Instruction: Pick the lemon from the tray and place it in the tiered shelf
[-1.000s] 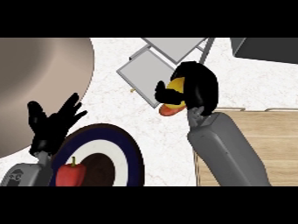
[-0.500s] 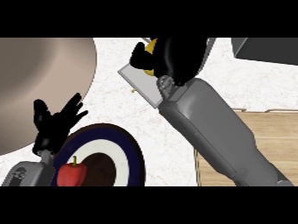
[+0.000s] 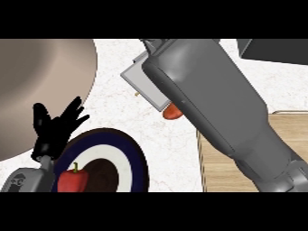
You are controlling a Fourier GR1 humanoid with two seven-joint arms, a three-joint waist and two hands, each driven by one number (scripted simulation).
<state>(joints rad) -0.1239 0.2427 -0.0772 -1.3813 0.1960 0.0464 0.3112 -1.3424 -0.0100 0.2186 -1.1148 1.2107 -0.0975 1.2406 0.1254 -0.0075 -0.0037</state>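
While the right forearm [image 3: 216,108] crosses the tiered shelf [image 3: 143,83], its hand out of view, left hand [image 3: 55,128] fingers spread apart beside the plate [image 3: 133,155], red pepper [image 3: 72,179] on it.

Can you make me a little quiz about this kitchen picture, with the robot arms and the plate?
1. True or false: the red pepper lies on the striped plate.
2. Which hand shows with its fingers spread: A the left hand, B the right?
3. What orange-red thing peeks out beside the big grey forearm?

Key: 1 true. 2 A. 3 A small fruit or vegetable, too hidden to name.
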